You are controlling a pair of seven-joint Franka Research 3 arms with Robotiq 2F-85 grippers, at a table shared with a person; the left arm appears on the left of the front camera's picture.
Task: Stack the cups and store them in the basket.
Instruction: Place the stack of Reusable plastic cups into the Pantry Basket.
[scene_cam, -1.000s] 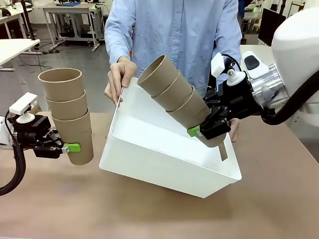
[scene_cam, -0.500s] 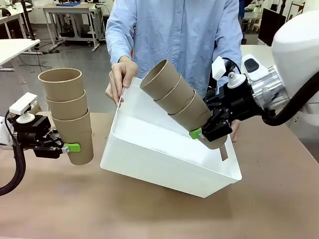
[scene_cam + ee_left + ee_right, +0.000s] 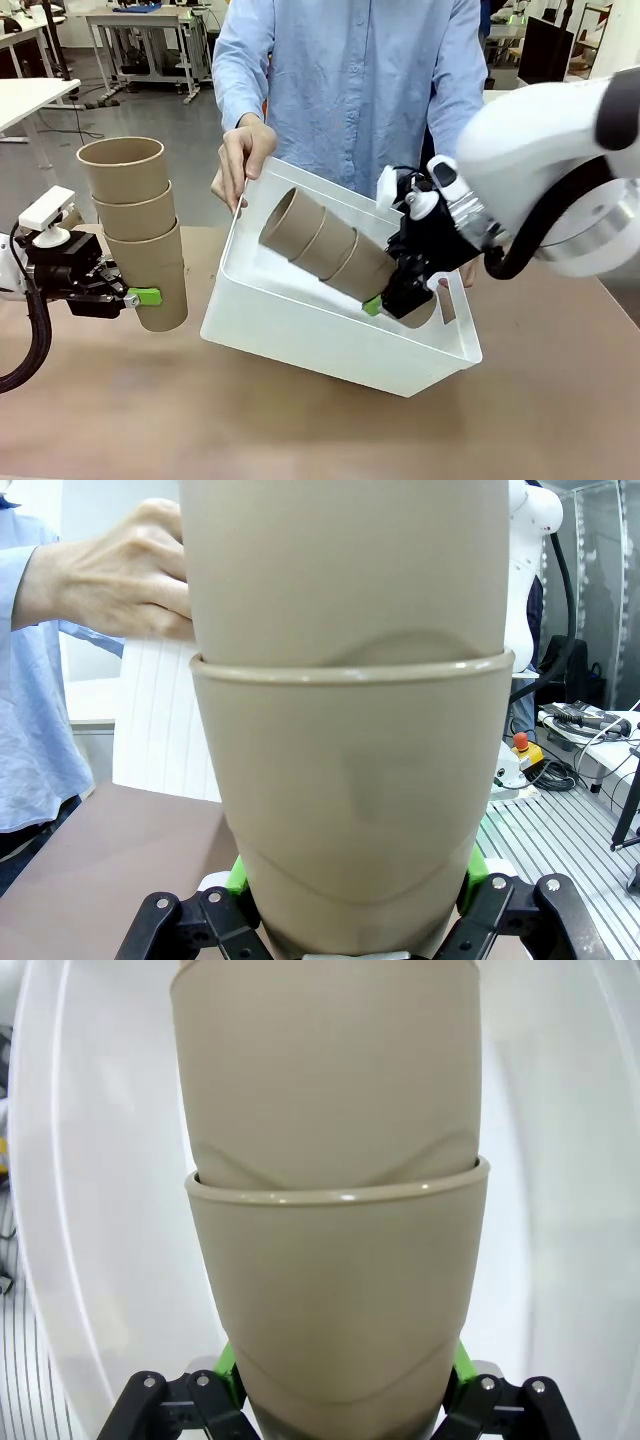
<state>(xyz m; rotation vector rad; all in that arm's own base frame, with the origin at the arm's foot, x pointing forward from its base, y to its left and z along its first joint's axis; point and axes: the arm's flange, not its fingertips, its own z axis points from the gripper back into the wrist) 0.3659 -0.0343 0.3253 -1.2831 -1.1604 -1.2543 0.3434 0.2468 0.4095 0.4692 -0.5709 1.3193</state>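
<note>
Two stacks of three tan cups each are held by my grippers. My left gripper (image 3: 135, 297) is shut on the bottom cup of an upright stack (image 3: 135, 230) left of the basket; that stack (image 3: 350, 720) rises in the left wrist view. My right gripper (image 3: 385, 300) is shut on the base of a second stack (image 3: 325, 248), tilted with its mouth toward the left, lying inside the white basket (image 3: 300, 330). The right wrist view has this stack (image 3: 335, 1210) against the basket's white inside (image 3: 570, 1210). The person tilts the basket up with a hand (image 3: 240, 155) on its far left rim.
The brown table (image 3: 120, 410) lies in front of and beside the basket. The person in a blue shirt (image 3: 350, 70) stands close behind the basket. Other tables and gear stand far off in the room.
My right gripper has moved down and left, carrying its stack from above the basket's rim into the basket. The left arm and its stack have stayed still.
</note>
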